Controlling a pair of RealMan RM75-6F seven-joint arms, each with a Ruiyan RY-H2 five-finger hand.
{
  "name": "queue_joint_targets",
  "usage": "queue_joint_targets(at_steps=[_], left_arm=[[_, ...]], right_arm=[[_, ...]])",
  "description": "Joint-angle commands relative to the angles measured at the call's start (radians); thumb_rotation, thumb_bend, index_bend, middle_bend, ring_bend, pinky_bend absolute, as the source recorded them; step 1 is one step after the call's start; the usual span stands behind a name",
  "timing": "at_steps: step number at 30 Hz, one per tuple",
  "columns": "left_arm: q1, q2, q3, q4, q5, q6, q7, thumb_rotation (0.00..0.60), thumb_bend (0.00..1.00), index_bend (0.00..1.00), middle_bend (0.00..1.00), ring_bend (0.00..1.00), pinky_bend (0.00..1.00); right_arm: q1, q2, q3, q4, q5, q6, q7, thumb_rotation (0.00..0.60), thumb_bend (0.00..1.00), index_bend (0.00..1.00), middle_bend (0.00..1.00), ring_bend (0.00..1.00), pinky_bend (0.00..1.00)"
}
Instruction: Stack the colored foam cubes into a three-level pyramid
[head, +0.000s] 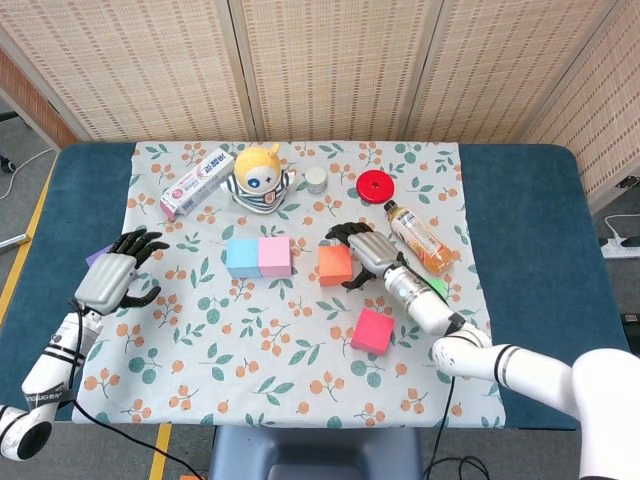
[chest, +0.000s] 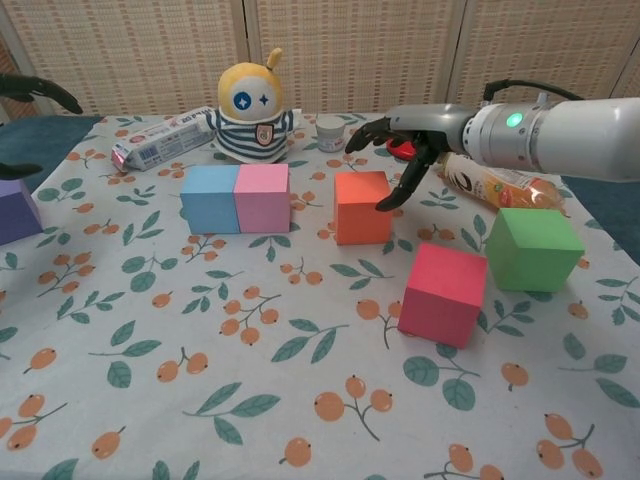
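Table (head: 520, 200), dark blue top, overlaid with a floral cloth (head: 270, 350); woven-reed screen panels (head: 330, 60) behind. On cloth: blue cube (head: 242, 257) and pink cube (head: 274, 256) touching side by side; orange cube (head: 334, 264) just to their right, apart; red cube (head: 372, 331) nearer the front edge; green cube (chest: 532, 249) right of red, largely hidden behind the right forearm in the head view; purple cube (chest: 17, 211) at the cloth's left edge, cut off in the chest view. No cube is stacked. Back row: toothpaste box (head: 196, 181), yellow-headed doll (head: 259, 175), small white jar (head: 316, 180), red disc (head: 377, 185), bottle (head: 418, 238) lying on its side. Right hand (head: 367, 254), fingers spread and empty, hovers at the orange cube's right side; contact cannot be told. Left hand (head: 112, 279), fingers apart and empty, above the purple cube. Open cloth lies along the front, bare tabletop at the far right.
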Motion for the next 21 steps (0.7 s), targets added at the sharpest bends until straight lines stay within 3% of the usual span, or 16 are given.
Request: queue_joint_targets(at_steps=[1,13,21], left_arm=[[0.004,0.001,0.002,0.006,0.009,0.000,-0.012,0.600,0.33,0.21,0.10,0.03,0.09],[0.018,-0.001,-0.001,0.028,0.036,0.016,-0.072,0.600,0.33,0.21,0.10,0.03,0.09],[0.021,-0.012,-0.004,0.039,0.053,0.028,-0.080,0.600,0.33,0.21,0.10,0.03,0.09]], right_arm=[[0.031,-0.051,-0.006,0.064,0.040,-0.004,-0.033,0.600,0.00,0.16,0.08,0.00,0.00],[0.063,-0.129,-0.023,0.180,0.101,-0.012,-0.069,0.600,0.00,0.23,0.15,0.00,0.00],[0.078,-0.169,0.001,0.246,0.132,-0.006,-0.065,0.600,0.05,0.40,0.28,0.06,0.00]])
